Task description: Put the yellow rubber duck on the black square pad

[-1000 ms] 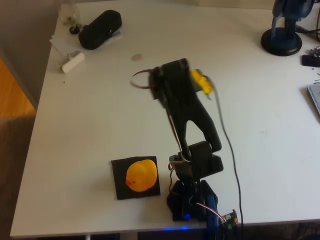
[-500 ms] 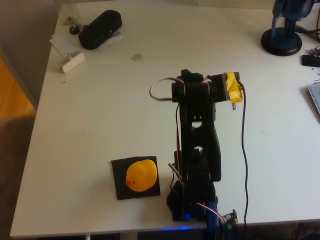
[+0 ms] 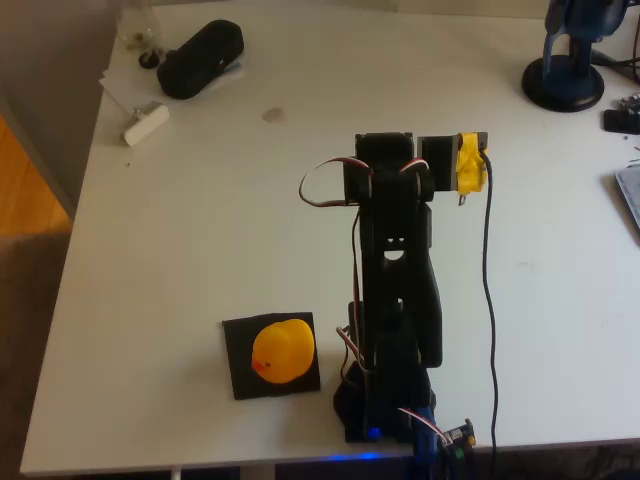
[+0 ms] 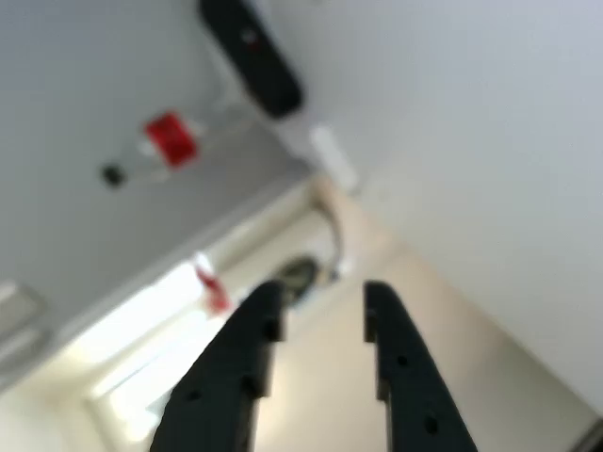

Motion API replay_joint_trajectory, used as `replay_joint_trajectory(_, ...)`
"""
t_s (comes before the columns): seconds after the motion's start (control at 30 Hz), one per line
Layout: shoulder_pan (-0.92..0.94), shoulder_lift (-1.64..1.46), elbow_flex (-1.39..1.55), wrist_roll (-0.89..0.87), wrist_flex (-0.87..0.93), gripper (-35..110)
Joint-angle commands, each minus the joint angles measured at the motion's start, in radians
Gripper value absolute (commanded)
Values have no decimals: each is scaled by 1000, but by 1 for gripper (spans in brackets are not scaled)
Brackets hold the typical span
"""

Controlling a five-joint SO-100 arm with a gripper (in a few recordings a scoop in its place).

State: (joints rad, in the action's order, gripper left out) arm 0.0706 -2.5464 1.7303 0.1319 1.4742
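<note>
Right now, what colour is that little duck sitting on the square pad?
Orange-yellow, with a small orange beak; the yellow rubber duck shows best in the overhead view.

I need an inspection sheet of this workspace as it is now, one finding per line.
Surface: white table, with a small brownish spot near the top.
Job's things: duck sits on the black pad, near the arm's base.
Clutter: black case, a small white block and papers at top left; blue stand at top right.
Gripper: gripper nearly closed, fingers close together with nothing between them, raised away from the duck.
Cables: one black cable runs from the wrist to the base; a red-and-white wire loop at the arm's upper joint.
Surroundings: wooden floor at left of the table.
</note>
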Motion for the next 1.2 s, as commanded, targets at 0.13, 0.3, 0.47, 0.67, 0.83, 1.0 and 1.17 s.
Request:
replay_joint_trajectory(0.13,15,-144,325,15,-232,8)
replay_joint_trajectory(0.3,15,-402,640,15,-344,8)
replay_joint_trajectory(0.47,23,-607,934,15,-382,7)
replay_joint_trajectory(0.67,23,-825,1126,6,-382,7)
replay_joint_trajectory(0.83,15,-818,1160,11,-382,8)
replay_joint_trajectory(1.0,14,-818,1161,9,-382,8)
replay_joint_trajectory(1.17,15,-816,1164,15,-373,8)
